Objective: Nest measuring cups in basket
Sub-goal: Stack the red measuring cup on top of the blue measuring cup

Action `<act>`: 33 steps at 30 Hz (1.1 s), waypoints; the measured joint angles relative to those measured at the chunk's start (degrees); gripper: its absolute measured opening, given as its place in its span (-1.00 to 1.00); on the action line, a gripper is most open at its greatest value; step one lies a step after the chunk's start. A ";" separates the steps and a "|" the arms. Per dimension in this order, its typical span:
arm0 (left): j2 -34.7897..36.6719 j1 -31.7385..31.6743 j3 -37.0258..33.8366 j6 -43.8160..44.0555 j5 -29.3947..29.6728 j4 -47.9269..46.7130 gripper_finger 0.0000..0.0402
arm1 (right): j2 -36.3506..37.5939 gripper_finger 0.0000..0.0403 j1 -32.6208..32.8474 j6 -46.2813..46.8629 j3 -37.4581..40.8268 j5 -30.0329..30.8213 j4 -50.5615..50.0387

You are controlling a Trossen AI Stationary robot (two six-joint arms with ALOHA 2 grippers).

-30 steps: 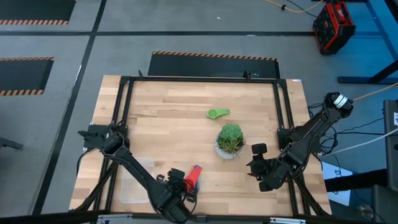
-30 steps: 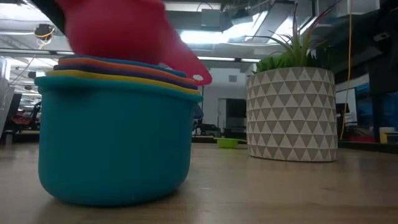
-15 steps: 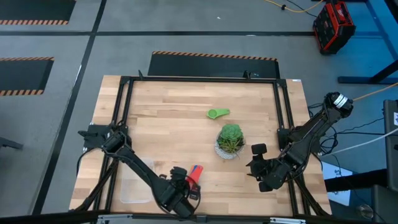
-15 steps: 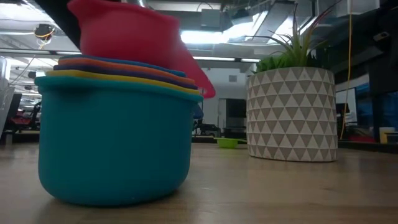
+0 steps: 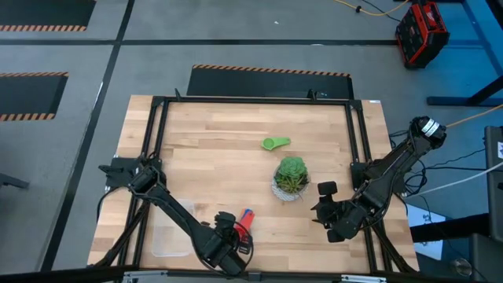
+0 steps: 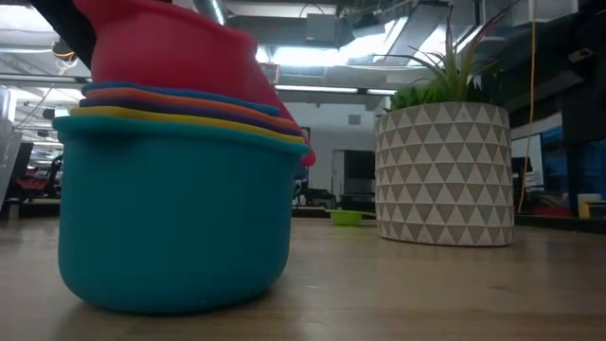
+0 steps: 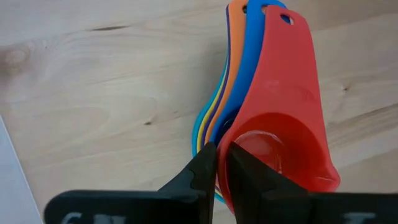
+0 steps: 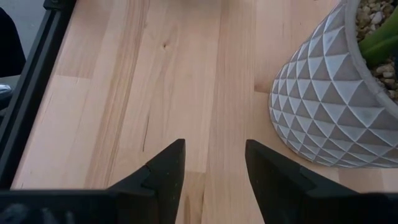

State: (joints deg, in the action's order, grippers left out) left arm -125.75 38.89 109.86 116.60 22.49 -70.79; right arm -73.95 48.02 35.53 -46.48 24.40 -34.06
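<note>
I see left gripper (image 7: pixel 216 163) at table's near edge, fingers narrow, pinching rim of red measuring cup (image 7: pixel 283 134). Red cup sits tilted atop nested cup stack (image 6: pixel 175 204), teal cup outermost, stack on wooden table (image 5: pixel 220 141), not in basket (image 5: pixel 169 232) just beside. Green cup (image 5: pixel 275 143) lies apart, beyond potted plant (image 5: pixel 291 178). Right gripper (image 8: pixel 211 163) waits beside plant, fingers parted, empty.

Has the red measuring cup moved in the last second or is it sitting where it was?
Yes. In the low view the red measuring cup has sunk lower into the nested stack, judged against the teal cup's rim, with the left gripper on its rim.
</note>
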 joint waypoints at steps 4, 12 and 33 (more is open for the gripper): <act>0.00 0.00 0.00 -0.07 -0.25 0.21 -0.84 | 0.00 -0.14 0.01 0.00 0.00 0.00 -0.02; 0.00 -0.02 0.02 -3.20 -0.34 2.56 -0.84 | 0.00 -0.14 0.01 0.00 0.00 0.00 -0.04; 0.00 -0.22 0.02 -4.35 -1.02 2.33 -0.81 | 0.00 -0.14 -0.02 0.00 0.00 -0.04 -0.04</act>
State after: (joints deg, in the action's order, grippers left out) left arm -125.75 38.68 109.89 112.24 21.47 -68.47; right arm -73.95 48.01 35.53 -46.48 24.36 -34.11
